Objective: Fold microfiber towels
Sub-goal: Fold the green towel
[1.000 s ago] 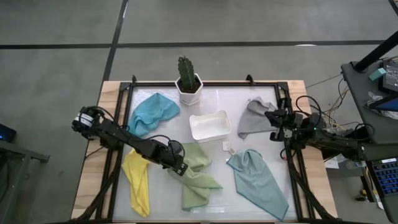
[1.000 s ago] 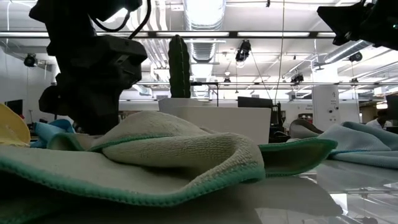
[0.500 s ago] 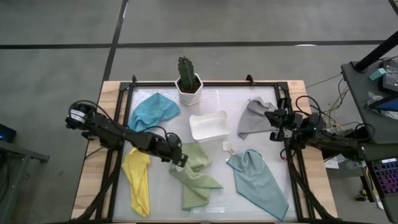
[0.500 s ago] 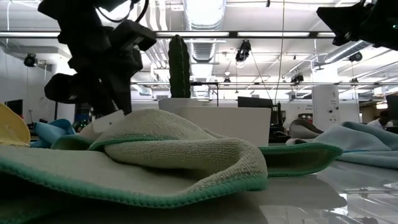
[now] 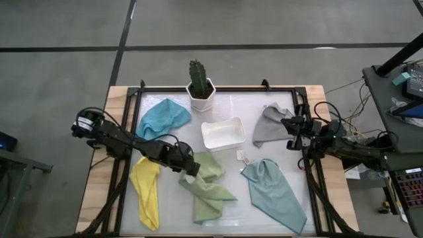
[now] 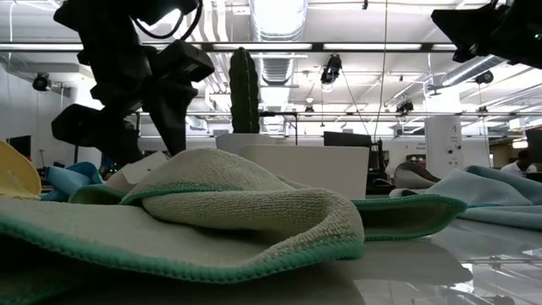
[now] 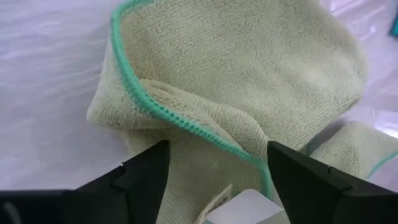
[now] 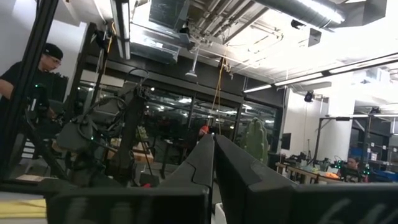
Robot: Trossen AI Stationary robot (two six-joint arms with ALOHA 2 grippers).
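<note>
**Released: left gripper off the green towel**

Opened since the earlier frames: left gripper (image 5: 192,170), then down on the green towel (image 5: 207,188), now lifted just clear of it with jaws part open, nothing between them. Seen in the left wrist view as 2 dark fingers (image 7: 146,174) parted above a rumpled fold with its teal hem curling across.

Toward the front edge: green towel, bunched and doubled over itself at table centre, not a neat fold. Beside it toward the left arm, yellow towel (image 5: 146,194), a long crumpled strip. Toward the right arm, teal towel (image 5: 274,194), spread loosely with 1 corner pointing to the front. Farther back: white tray (image 5: 223,133) mid-table, blue towel (image 5: 163,118) heaped at the left rear, grey towel (image 5: 268,125) at the right rear, potted cactus (image 5: 200,86) at the far edge.

Right gripper (image 5: 291,132) parked at the right rail next to the grey towel, fingers pressed shut, empty.

Step in hand, by judgement: 1 fold pass on the green towel just let go, result untidy. None of the 5 towels looks finished, so early in the task.

Next move likely calls for: picking a free hem corner of the green towel, pinching only 1 layer, drawing it flat before folding again. Risk: grabbing both layers and dragging the whole bundle.
</note>
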